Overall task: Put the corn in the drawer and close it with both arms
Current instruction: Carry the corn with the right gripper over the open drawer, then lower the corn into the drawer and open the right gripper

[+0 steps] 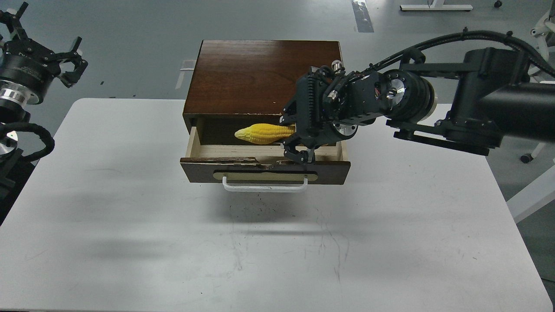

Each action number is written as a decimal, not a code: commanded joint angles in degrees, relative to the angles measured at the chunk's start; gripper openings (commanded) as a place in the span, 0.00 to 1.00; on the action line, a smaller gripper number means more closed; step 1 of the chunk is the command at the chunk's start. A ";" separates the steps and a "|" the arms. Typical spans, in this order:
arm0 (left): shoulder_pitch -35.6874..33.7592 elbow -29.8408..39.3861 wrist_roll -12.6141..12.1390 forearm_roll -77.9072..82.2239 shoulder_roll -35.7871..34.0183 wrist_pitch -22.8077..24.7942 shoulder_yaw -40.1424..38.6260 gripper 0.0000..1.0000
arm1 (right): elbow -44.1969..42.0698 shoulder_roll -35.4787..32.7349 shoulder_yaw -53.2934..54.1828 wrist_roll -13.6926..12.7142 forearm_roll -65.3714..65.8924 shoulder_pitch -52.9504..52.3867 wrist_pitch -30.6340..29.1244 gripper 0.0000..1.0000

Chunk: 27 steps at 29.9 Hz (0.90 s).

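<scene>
The yellow corn (pixel 263 133) lies level, tapered end to the left, just above the pale inside of the open drawer (pixel 265 170). My right gripper (pixel 295 138) is shut on the corn's right end and reaches over the drawer's right half. The drawer has a chipped dark front and a white bar handle (pixel 265 187). It is pulled out of the dark brown cabinet (pixel 264 78). My left gripper (pixel 43 47) is open and empty, high at the far left, away from the cabinet.
The cabinet stands at the back middle of a white table (pixel 130 216). Grey floor lies beyond. A white chair base (pixel 531 156) stands off the table's right side.
</scene>
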<state>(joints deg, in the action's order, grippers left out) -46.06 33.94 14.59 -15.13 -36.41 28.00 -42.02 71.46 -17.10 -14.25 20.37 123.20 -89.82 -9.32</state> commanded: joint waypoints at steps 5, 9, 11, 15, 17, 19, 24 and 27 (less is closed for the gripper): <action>0.00 -0.02 -0.09 0.01 -0.77 0.00 0.09 0.98 | -0.62 1.63 0.27 -0.15 -0.07 0.00 0.09 0.40; 0.00 -0.10 -0.09 0.01 -0.94 0.00 0.18 0.98 | -0.62 1.54 0.27 -0.15 -0.07 0.00 0.09 0.44; 0.00 -0.02 -0.09 0.01 -0.94 0.00 0.09 0.98 | -0.62 1.36 0.36 -0.15 -0.07 -0.09 0.18 0.47; 0.00 -0.02 0.00 -0.08 -0.94 0.00 0.09 0.98 | -0.71 1.10 0.19 -0.15 -0.07 0.00 1.23 0.50; 0.00 -0.10 0.09 -0.08 -0.94 0.00 0.09 0.98 | -0.97 1.10 0.27 -0.15 -0.07 -0.09 2.02 0.51; 0.00 -0.10 0.00 -0.08 -1.03 0.00 0.09 0.98 | -1.06 1.10 0.27 -0.15 -0.07 -0.18 2.46 0.52; 0.00 -0.02 0.09 -0.08 -1.03 0.00 -0.17 0.98 | -1.06 0.92 0.45 -0.15 -0.24 -0.26 2.64 0.54; 0.00 -0.10 0.09 -0.08 -0.94 0.00 -0.26 0.98 | -0.97 0.92 0.45 -0.15 -0.42 -0.26 2.64 0.55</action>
<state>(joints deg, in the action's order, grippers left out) -46.06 33.87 14.65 -15.20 -37.44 28.00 -42.17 70.44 -16.15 -13.86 20.21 122.90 -90.08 -6.72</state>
